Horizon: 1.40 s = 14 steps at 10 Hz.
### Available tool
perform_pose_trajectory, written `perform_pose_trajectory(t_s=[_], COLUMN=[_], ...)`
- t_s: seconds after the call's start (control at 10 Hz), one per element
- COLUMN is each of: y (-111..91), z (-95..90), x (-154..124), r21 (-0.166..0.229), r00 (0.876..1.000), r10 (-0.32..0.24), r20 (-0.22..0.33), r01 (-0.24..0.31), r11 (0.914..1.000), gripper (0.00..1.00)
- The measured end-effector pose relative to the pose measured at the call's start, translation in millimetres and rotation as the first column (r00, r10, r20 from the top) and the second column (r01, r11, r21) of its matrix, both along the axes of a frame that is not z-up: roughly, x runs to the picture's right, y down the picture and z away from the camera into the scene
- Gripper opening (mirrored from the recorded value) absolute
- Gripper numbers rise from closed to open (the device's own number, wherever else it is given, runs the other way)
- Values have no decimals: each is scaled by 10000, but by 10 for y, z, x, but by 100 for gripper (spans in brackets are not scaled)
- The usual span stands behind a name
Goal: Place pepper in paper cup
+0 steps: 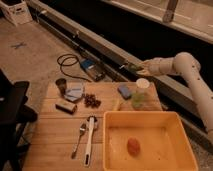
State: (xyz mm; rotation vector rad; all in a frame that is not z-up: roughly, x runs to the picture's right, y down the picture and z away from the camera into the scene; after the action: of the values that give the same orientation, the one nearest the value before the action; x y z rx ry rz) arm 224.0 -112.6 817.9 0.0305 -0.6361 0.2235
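Pincer [134, 67] sits past the far edge of the wooden surface [50, 135], at the end of the white arm [182, 67] that comes in from the right. It is clamped on the pepper [127, 66]. Pepper's long axis runs roughly horizontal across the view, free end pointing left and away from the arm, with the other end buried in the pincer. It is held up in the air, clear of the surface.

Paper cup [143, 84] stands upright near the far right corner of the surface, below and slightly right of the pincer, apart from the pepper. Just in front of it is a pale green translucent item [138, 100], and a blue sponge-like block [124, 91] lies just to the cup's left.

Other items on the surface: dark metal cup [61, 85] at far left, blue cloth [75, 92] beside it, small brown block [65, 106] in front of that, cluster of dark grapes [91, 101] mid-board. Metal spoon [79, 139] and white-handled utensil [89, 139] lie side by side near the front edge, both running front to back. Yellow tub [172, 130] fills the front right with an orange-red round item [133, 146] inside
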Motion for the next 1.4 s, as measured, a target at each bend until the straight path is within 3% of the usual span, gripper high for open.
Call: perform_pose_trajectory(t_s=[0.5,1.4], y=[49,111], z=[222,560], x=[9,-10], r21=[117,75], r00=[9947,9770], r10=[681,1525], r20=[765,1488], r01=[-692,-1553], r11=[9975,9878], gripper=[0,0])
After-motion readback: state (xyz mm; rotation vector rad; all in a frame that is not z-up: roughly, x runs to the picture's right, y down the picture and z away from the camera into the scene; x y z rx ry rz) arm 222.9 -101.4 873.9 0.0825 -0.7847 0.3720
